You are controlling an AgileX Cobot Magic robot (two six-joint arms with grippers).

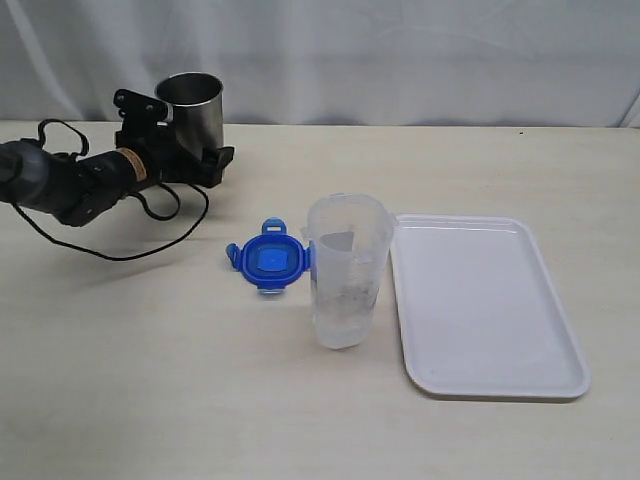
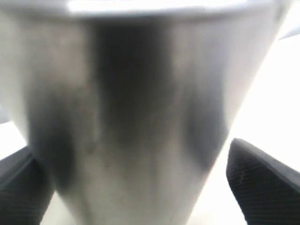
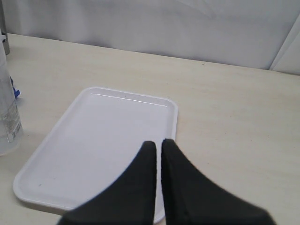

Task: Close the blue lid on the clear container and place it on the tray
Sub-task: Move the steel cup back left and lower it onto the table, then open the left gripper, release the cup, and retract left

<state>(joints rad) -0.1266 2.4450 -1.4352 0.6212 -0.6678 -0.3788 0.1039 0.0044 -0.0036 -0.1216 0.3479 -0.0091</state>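
Left claw (image 1: 182, 135) spread wide around the steel cup (image 1: 195, 105), far back-left of the clear container (image 1: 345, 275); one pad (image 2: 262, 183) stands off the cup wall, nothing gripped. Right claw (image 3: 158, 143) pinched shut, empty, in front of the tray (image 1: 480, 300). Container upright on the desk (image 1: 150, 380), open-topped. Blue lid (image 1: 270, 258) flat just left of the container; tray just right of it.

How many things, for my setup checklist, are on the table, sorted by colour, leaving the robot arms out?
Blue: 1, the blue lid
Clear: 1, the clear container
White: 1, the tray
Shiny steel: 1, the steel cup
Total: 4
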